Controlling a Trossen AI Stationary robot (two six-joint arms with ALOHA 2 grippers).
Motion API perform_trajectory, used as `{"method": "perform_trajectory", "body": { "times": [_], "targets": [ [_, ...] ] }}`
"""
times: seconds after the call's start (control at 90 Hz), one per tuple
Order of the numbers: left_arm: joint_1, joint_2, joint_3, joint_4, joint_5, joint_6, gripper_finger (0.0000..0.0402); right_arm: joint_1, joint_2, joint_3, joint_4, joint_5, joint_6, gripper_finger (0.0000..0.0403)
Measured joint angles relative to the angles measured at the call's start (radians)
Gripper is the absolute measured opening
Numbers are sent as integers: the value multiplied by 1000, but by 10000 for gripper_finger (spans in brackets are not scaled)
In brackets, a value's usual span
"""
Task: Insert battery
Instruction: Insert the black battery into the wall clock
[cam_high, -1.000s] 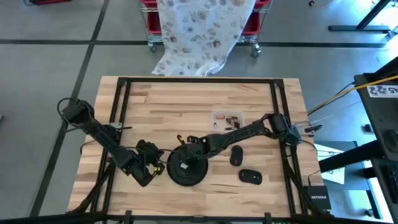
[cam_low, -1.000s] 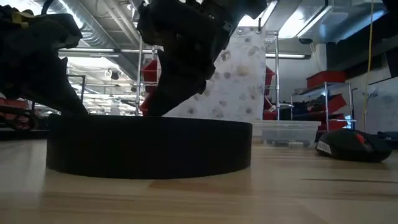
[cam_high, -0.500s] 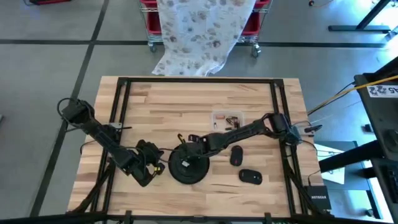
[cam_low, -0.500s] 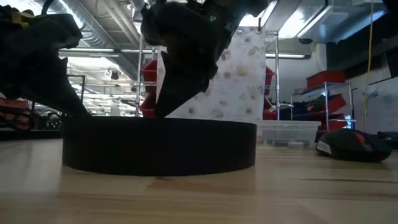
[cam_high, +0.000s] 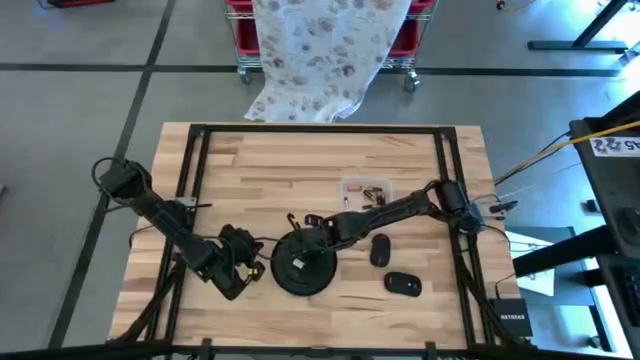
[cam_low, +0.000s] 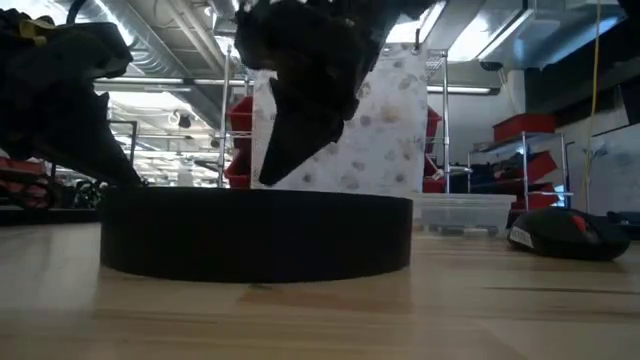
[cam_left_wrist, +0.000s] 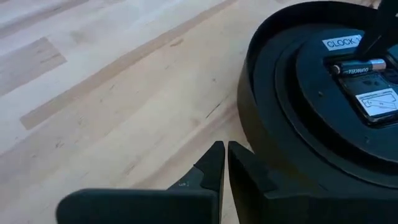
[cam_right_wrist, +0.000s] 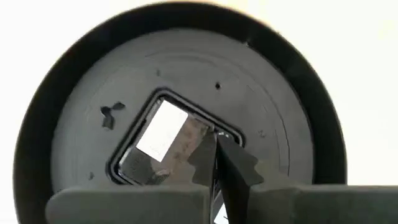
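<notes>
The clock (cam_high: 303, 268) lies between both claws (left (cam_high: 243, 275), right (cam_high: 303, 246)), battery (cam_left_wrist: 357, 66) inside.

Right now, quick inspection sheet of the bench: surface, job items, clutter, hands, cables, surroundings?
Surface: wooden table, bare planks toward the far side.
Job's things: round black clock lying back up; battery seated in its central compartment.
Clutter: two dark computer mice beside the clock on the robot's right; clear box of small parts behind them.
Hands: left hand shut, at the clock's rim, holding nothing; right hand shut, over the battery compartment.
Cables: yellow and black leads off the table's right edge.
Surroundings: patterned cloth draped over a cart with red bins; black box at the table's near right corner.
</notes>
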Motion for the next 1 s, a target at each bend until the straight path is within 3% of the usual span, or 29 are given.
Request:
{"method": "perform_trajectory", "body": {
  "times": [1.0],
  "targets": [
    [0,0,0,2,1,-2,3,0,34,0,43,-29,-2,0]
  ]
}}
